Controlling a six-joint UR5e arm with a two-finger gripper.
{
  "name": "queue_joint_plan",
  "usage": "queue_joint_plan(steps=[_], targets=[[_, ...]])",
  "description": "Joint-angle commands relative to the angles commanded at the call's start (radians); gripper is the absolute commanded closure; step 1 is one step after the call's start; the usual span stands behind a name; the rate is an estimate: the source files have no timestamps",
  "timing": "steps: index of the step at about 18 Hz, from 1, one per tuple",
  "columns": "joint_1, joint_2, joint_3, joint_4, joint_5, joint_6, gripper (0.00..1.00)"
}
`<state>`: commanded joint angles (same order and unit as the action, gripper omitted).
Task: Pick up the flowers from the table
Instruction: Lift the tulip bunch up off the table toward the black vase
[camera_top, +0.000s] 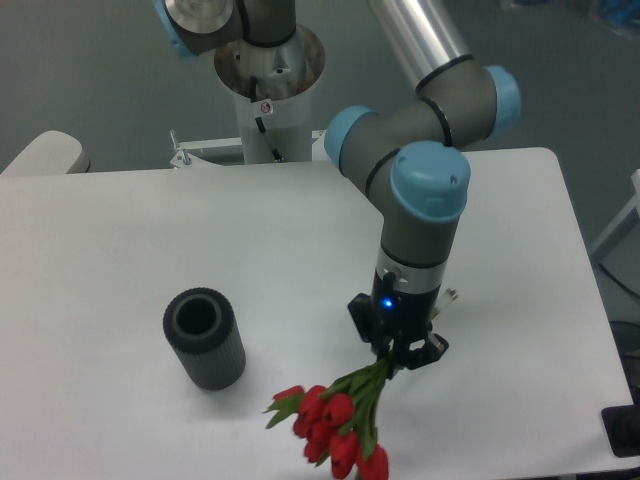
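Observation:
The flowers, a small bunch of red tulips with green stems, hang from my gripper at the lower middle of the view. My gripper is shut on the stem ends, and the red buds point down and to the left, blurred by motion. The bunch appears raised off the white table, near its front edge. The fingertips themselves are visible below the gripper body.
A dark grey ribbed cylinder stands upright on the table to the left of the flowers. The robot's base column stands at the back edge. The arm's elbow hangs over the table's right half.

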<state>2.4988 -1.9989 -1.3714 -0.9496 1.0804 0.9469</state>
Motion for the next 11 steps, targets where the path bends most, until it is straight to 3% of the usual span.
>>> queue_joint_plan(steps=[11], targets=[[-0.009,0.057,-0.021,0.003,-0.293,-0.085,0.9]])
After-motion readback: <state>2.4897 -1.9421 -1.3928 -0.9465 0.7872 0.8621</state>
